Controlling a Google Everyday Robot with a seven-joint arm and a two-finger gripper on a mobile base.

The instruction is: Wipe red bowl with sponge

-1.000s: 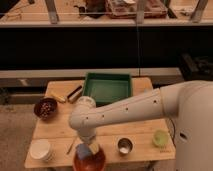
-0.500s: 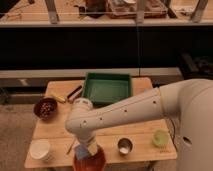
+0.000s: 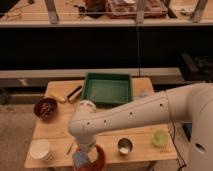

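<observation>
Orange-red bowl [image 3: 100, 159], grey-blue sponge [image 3: 79, 161], white end effector [image 3: 84, 155] over bowl

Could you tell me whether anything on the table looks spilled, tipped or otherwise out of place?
Nothing stands out. The gripper is down at the red bowl with the sponge, at the front edge of the table. The brown bits sit inside the small dark bowl, and the white bowl and green tray stand upright.
</observation>
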